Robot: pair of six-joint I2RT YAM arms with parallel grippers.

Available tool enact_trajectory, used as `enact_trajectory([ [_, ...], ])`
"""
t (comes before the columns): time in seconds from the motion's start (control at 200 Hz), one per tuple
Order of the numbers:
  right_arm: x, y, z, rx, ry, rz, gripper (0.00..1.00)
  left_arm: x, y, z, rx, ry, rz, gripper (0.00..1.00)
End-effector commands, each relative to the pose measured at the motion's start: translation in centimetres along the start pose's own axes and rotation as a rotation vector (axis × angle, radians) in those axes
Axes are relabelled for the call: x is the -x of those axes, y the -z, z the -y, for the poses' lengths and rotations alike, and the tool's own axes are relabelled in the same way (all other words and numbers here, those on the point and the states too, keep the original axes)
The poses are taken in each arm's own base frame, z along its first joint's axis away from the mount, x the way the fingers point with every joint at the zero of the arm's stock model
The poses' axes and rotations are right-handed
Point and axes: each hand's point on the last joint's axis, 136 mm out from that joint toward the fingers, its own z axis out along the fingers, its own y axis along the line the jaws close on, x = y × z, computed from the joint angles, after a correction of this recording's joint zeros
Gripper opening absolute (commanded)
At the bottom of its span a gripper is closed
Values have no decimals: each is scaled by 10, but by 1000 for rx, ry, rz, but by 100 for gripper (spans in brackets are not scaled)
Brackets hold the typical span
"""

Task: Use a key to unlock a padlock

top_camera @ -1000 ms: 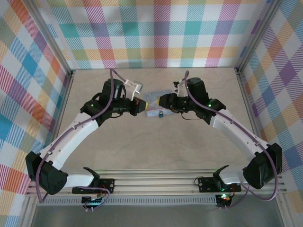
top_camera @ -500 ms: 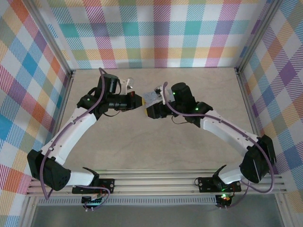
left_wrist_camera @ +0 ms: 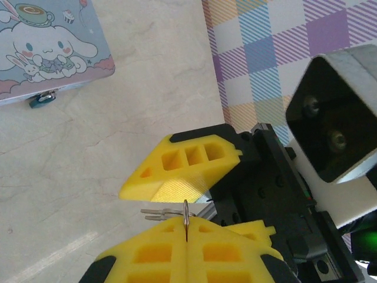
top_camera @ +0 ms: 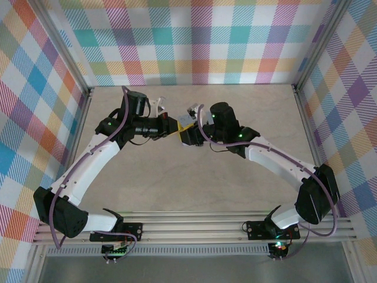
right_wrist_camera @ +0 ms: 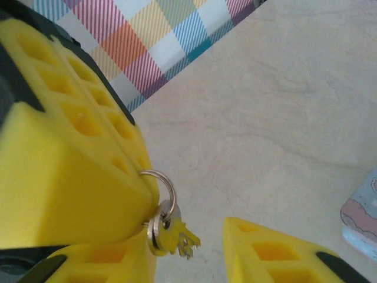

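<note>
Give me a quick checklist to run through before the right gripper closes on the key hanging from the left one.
1. Left gripper has a firm hold: ok, shut on the key ring.
2. Right gripper ready to take it: ok, fingers apart.
3. Key inside the right gripper's gap: ok, hanging from the ring between the fingers, nearer one of them.
4. Padlock located: ok, at the edge of the tin in the left wrist view.
5. Padlock's shackle state: cannot tell, too small.
</note>
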Motion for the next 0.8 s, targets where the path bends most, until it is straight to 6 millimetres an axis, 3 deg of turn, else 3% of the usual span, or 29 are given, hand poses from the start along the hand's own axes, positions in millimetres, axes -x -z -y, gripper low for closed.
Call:
enact_trajectory([
  [0.0, 10, 8, -14, 36, 81, 56, 23, 1, 12, 12, -42, 1, 19, 0],
  [0.195, 5, 17, -19, 37, 119, 38, 1, -1, 14, 11, -43, 4, 18, 0],
  [0.425, -3, 31, -38, 106, 157, -26, 0, -2, 18, 9, -50, -23, 29, 0],
  [0.545, -13, 37, -56, 205, 158, -114, 0, 0, 29, 13, -70, -102, 46, 28],
  [0.615, -17, 41, -65, 261, 141, -165, 0, 0, 37, 17, -94, -164, 57, 40],
  [0.795, -20, 47, -80, 366, 95, -227, 0, -16, 46, 33, -203, -377, 8, 48],
])
